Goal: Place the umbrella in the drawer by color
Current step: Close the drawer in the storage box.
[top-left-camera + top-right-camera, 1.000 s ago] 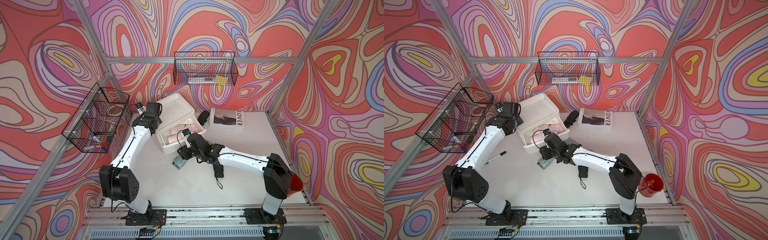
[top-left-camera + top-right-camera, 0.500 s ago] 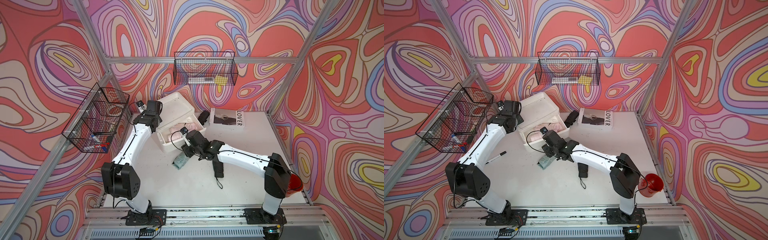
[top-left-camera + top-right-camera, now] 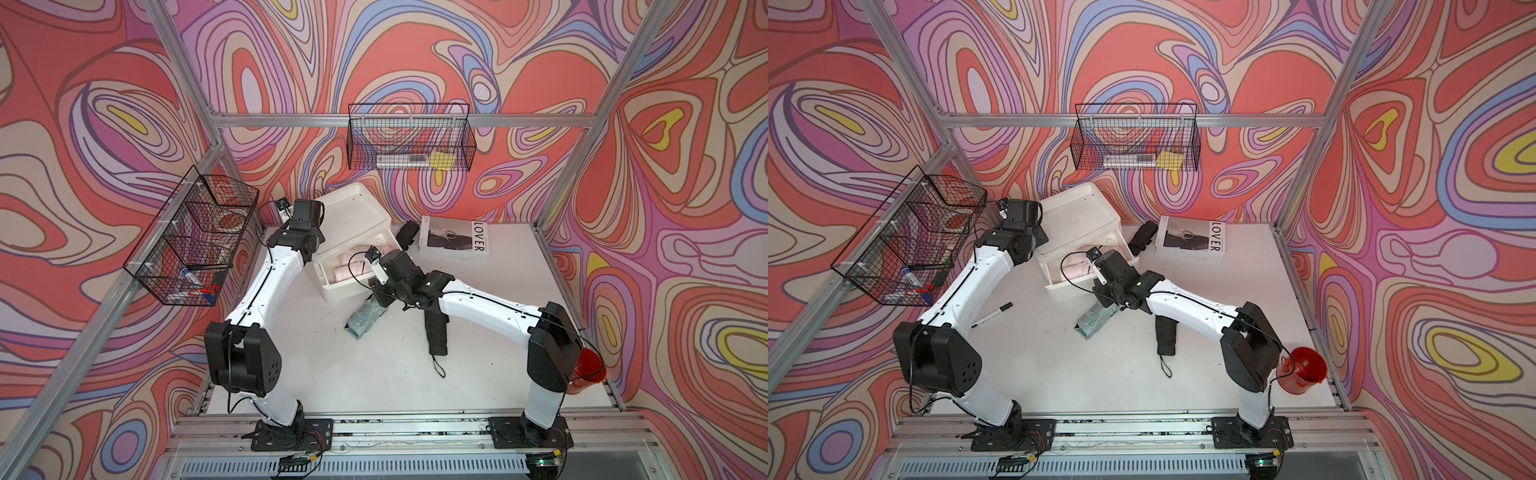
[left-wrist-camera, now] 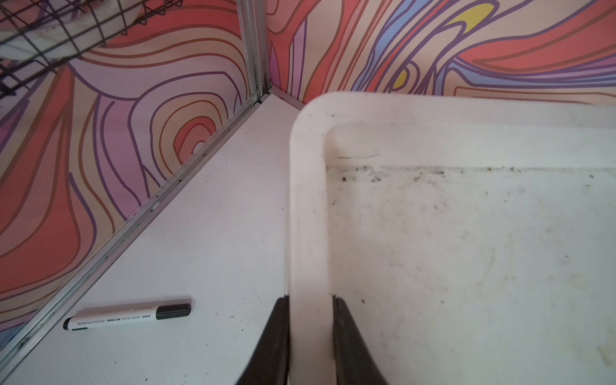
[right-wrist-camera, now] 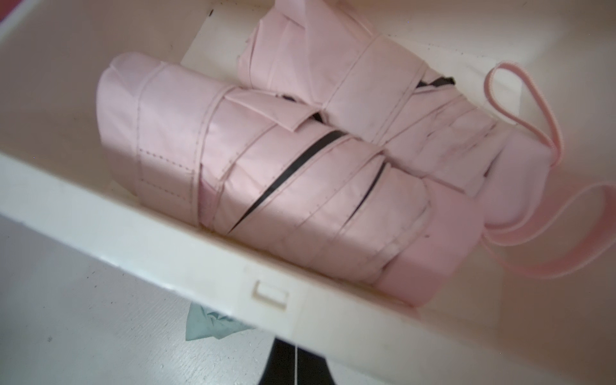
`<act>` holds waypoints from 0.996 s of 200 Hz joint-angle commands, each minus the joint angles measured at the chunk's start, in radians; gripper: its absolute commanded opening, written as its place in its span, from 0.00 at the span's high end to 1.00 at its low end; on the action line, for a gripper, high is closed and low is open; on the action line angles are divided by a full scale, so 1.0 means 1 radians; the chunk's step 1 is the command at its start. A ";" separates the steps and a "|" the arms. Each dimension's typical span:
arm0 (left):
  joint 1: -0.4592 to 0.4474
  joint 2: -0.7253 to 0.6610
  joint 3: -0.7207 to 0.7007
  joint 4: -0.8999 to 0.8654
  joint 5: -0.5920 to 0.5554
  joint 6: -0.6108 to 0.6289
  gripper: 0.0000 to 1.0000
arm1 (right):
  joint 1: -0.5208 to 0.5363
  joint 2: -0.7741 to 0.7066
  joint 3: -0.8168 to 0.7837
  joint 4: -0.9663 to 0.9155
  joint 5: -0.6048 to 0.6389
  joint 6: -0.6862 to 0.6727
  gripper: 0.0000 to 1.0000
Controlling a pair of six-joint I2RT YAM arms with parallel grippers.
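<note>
The left pincer (image 4: 310, 301) is clamped on the rim of the white drawer unit (image 4: 306, 200). Its open drawer (image 5: 166, 246) holds two pink umbrellas (image 5: 266, 186) side by side; the green umbrella (image 3: 365, 318) lies on the worktop (image 3: 374, 382) just in front. The right pincer (image 5: 295, 363) is closed and empty beside the drawer's front wall, with a black umbrella (image 3: 436, 332) lying under that arm.

The left arm (image 3: 270, 286) and right arm (image 3: 490, 309) share glossy white tube links, bulky black joint housings (image 3: 245, 361) with small round holes, thin black cables (image 3: 494, 302) clipped alongside and black base plates (image 3: 291, 434), and the left gripper (image 4: 310, 300) has tapered black fingers (image 4: 276, 340).
</note>
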 commanded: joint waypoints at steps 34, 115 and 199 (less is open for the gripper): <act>-0.067 0.008 -0.011 -0.157 0.324 0.104 1.00 | -0.035 -0.035 0.081 0.307 0.051 0.002 0.98; -0.065 0.007 -0.006 -0.189 0.263 -0.008 1.00 | -0.036 -0.027 0.038 0.331 0.037 0.158 0.61; -0.063 -0.006 -0.008 -0.187 0.336 -0.025 1.00 | -0.034 0.025 0.078 0.390 0.115 0.178 0.91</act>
